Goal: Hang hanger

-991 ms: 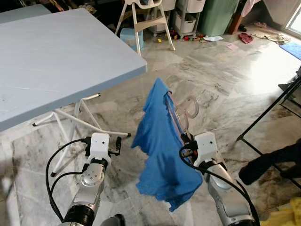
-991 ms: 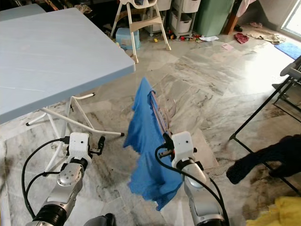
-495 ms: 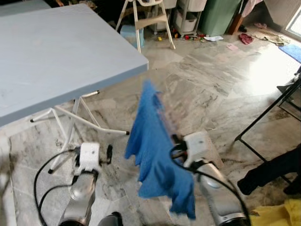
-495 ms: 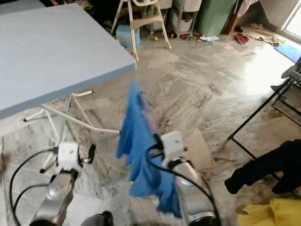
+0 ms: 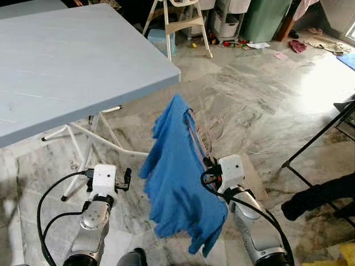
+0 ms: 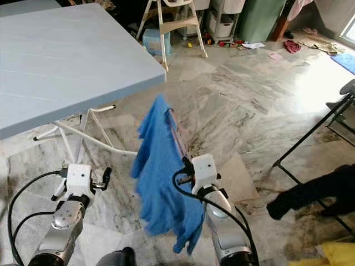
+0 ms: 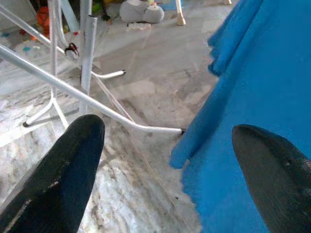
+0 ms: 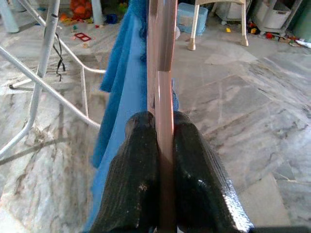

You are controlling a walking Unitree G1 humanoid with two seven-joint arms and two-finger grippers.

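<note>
A: One translucent pink plastic hanger (image 8: 162, 73) was present, draped with one blue cloth garment (image 5: 177, 183). It stood upright before the robot, beside the grey-blue table (image 5: 66, 66), clenched between the fingers of the right gripper (image 8: 163, 145).

B: Left gripper (image 7: 165, 170) status?

A: Released, fingers wide apart, holding nothing, near the garment.

B: Failure modes?

A: Judged likely: the loosely draped garment could slide off during carrying, and the thin hanger could twist in the pinch grip. One black rack frame (image 5: 316, 138) stood well apart.
</note>
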